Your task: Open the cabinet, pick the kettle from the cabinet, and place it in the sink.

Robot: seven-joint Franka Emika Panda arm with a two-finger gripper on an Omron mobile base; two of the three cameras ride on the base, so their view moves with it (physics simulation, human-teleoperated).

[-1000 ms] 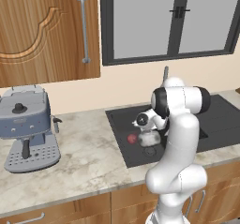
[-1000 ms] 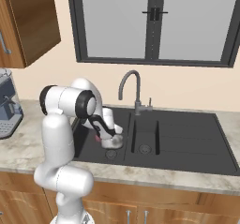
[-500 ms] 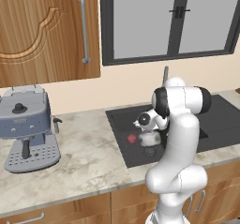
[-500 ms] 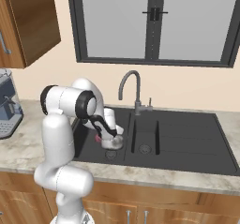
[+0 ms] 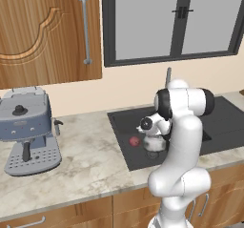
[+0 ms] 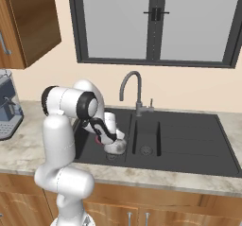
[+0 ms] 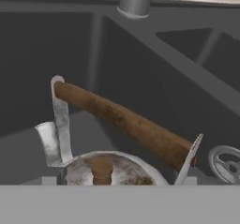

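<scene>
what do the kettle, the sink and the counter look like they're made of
Kettle: body looks like worn, mottled silver-grey metal; the arched handle is brown and grainy, possibly wood or rusted metal. Sink: matte black, with no shine, perhaps composite or coated metal. Counter: pale, mottled beige-grey, like polished stone, though it may be laminate.

Faucet rises just behind kettle; right sink basin open.

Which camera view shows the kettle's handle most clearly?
The hand view: the kettle sits just below the camera, its brown arched handle crossing the frame. In the right base view the arm covers most of the kettle. In the left base view it is small and partly hidden.
</scene>
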